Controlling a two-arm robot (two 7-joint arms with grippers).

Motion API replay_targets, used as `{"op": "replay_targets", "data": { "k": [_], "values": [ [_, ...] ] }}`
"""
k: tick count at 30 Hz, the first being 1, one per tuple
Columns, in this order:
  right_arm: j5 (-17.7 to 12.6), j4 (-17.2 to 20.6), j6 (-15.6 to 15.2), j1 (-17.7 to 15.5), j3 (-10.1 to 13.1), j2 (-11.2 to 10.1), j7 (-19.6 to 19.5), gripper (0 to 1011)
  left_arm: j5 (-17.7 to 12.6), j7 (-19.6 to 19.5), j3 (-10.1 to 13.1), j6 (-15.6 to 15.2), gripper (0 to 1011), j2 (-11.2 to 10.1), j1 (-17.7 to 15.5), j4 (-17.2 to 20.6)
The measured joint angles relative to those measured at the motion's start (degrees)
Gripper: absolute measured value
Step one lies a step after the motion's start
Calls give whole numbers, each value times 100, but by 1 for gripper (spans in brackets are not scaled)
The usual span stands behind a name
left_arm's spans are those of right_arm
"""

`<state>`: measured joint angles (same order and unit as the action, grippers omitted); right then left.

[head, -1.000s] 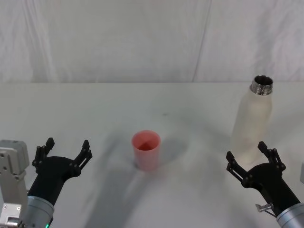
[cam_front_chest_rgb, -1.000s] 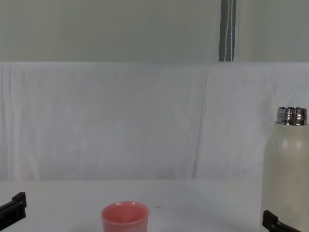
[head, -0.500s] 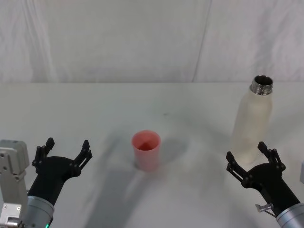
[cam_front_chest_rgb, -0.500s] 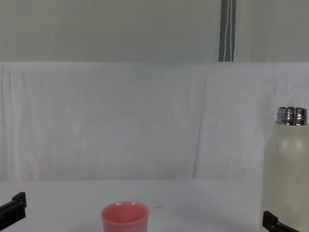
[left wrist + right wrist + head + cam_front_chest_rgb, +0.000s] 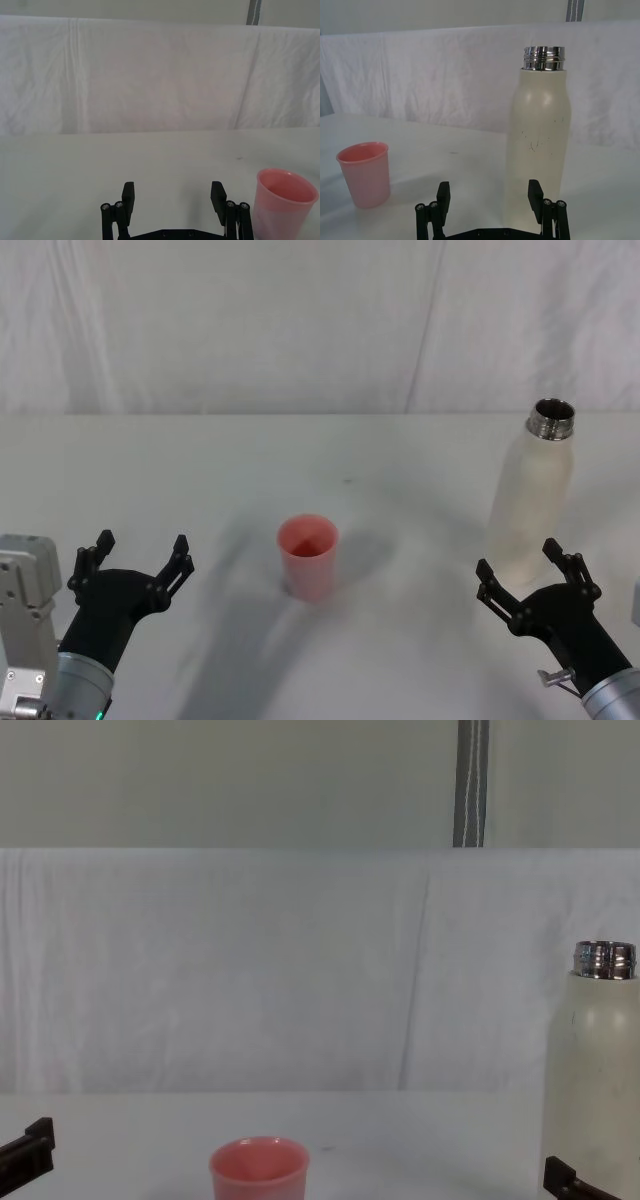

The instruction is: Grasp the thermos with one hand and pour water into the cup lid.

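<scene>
The thermos [image 5: 532, 495], a tall cream-white bottle with an open steel neck, stands upright at the right of the table [image 5: 300, 460]; it shows too as the thermos [image 5: 537, 137] and the thermos [image 5: 597, 1070]. The cup lid [image 5: 308, 556], a small pink cup, stands upright mid-table, seen also as the cup lid [image 5: 283, 200], the cup lid [image 5: 365, 172] and the cup lid [image 5: 258, 1168]. My right gripper [image 5: 527, 572] hovers open just in front of the thermos, not touching it. My left gripper [image 5: 137, 560] is open near the front left, apart from the cup lid.
A white cloth [image 5: 250, 330] hangs as a backdrop behind the white table. A grey vertical pole [image 5: 471, 782] rises behind the cloth.
</scene>
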<state>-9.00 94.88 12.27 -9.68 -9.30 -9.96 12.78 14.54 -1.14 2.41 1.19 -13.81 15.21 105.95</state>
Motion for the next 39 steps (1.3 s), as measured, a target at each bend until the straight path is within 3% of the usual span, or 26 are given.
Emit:
{"op": "replay_targets", "data": {
  "k": [39],
  "values": [
    [0,0,0,0,0,0,0,1003,0,0,0,0,1001,0,0,0]
  ]
}}
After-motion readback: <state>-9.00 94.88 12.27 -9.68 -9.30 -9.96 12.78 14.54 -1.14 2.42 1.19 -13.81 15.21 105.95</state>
